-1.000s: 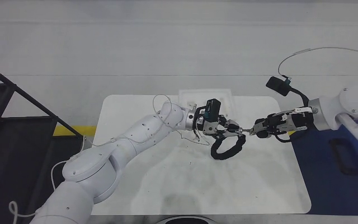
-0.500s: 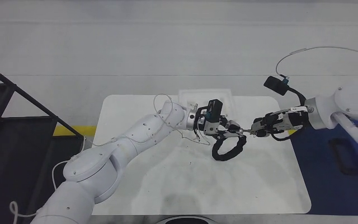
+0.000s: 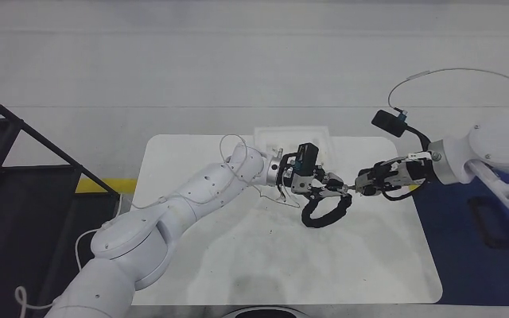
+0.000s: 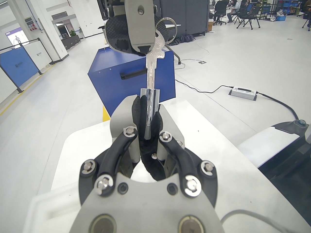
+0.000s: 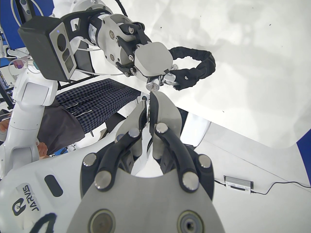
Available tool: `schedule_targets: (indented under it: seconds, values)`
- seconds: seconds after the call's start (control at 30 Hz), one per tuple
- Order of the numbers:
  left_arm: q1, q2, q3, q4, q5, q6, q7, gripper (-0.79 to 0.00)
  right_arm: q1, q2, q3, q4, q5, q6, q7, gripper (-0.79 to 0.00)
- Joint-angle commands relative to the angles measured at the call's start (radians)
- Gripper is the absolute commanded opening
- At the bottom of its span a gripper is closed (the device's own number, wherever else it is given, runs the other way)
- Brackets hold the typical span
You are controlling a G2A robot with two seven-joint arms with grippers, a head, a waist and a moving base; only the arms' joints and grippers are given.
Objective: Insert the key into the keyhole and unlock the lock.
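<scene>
My left gripper (image 3: 329, 188) hangs above the table's middle, shut on the chrome cylinder (image 4: 150, 107) of a cable lock. The lock's black fabric-covered loop (image 3: 326, 211) hangs below it. From the right, my right gripper (image 3: 363, 188) is shut on the head of a silver key (image 4: 152, 69) with a ring (image 4: 167, 29). The key's tip meets the keyhole at the cylinder's end (image 5: 152, 87), and most of the blade shows outside. In the right wrist view the key (image 5: 150, 98) is edge-on between my right gripper's (image 5: 148, 109) pads, pointing at the left gripper (image 5: 155, 73) and the loop (image 5: 199, 64).
Below both grippers is the white table (image 3: 238, 262), with a shallow white tray (image 3: 318, 135) at its back edge. A blue cabinet (image 3: 469, 215) stands off the table's right side and a black frame (image 3: 40, 151) off its left.
The right gripper has crept left with the key, closing the gap to the lock cylinder. The left gripper and lock have barely shifted.
</scene>
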Motion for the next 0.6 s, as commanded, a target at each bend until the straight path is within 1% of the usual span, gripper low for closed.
schedule_targets:
  seconds: [0.0,0.03,0.07,0.3,0.4,0.47,0.53,0.57]
  values:
    - [0.001,0.001,-0.002,-0.001,-0.001,-0.001,-0.001,-0.785,0.002,-0.001,-0.002,0.003,0.003,0.003,-0.003,-0.659]
    - [0.002,0.001,-0.003,-0.002,0.000,-0.002,-0.002,-0.785,0.003,-0.002,-0.002,0.003,0.004,0.005,-0.005,-0.299]
    - [0.003,0.001,-0.003,-0.002,-0.001,-0.002,-0.002,-0.785,0.004,-0.003,-0.002,0.003,0.005,0.006,-0.006,0.000]
    - [0.013,0.003,-0.007,-0.008,-0.018,-0.014,-0.014,-0.785,0.000,-0.007,0.015,0.011,0.021,-0.025,-0.022,0.000]
    - [0.019,0.005,-0.012,-0.006,-0.038,-0.019,-0.019,-0.785,-0.009,-0.007,0.037,0.021,0.058,-0.075,-0.040,0.000]
    - [0.022,0.009,-0.019,-0.003,-0.056,-0.022,-0.022,-0.785,-0.020,-0.007,0.057,0.029,0.092,-0.158,-0.051,0.000]
    - [0.029,0.013,-0.028,-0.007,-0.080,-0.021,-0.021,-0.785,-0.041,-0.008,0.077,0.038,0.141,-0.290,-0.061,0.000]
    - [0.029,0.017,-0.032,-0.007,-0.087,-0.024,-0.024,-0.785,-0.050,-0.006,0.086,0.050,0.133,-0.355,-0.066,0.000]
